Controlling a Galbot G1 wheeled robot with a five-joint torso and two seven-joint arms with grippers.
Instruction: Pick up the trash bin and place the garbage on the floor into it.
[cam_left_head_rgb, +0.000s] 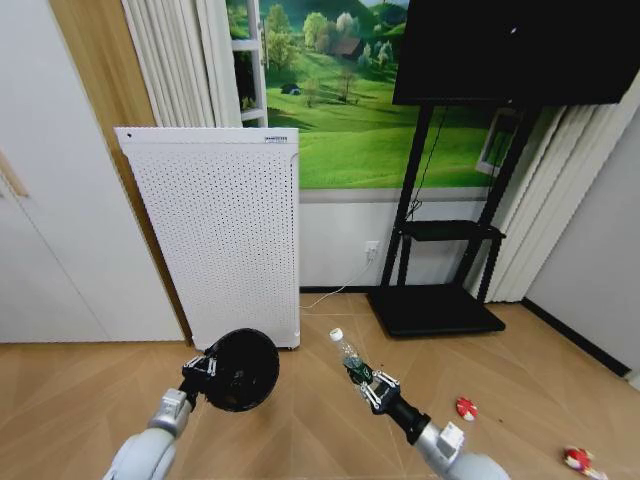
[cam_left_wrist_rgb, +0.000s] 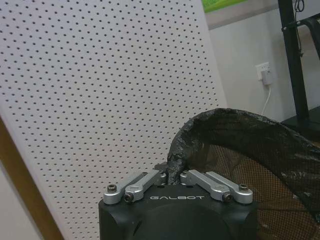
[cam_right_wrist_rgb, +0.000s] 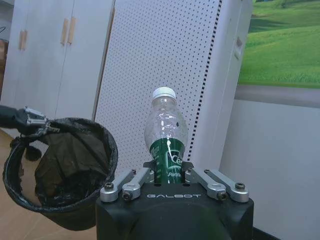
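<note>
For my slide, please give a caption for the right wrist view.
Right gripper holds the bottle upright beside the lined trash bin.

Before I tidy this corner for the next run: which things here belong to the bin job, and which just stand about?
Belongs to the job:
- trash bin, held at its rim by the left claw
- plastic bottle, in the right claw
- two red-and-white pieces on the floor

Just there:
- white perforated appliance
- black TV stand
- cabinet
</note>
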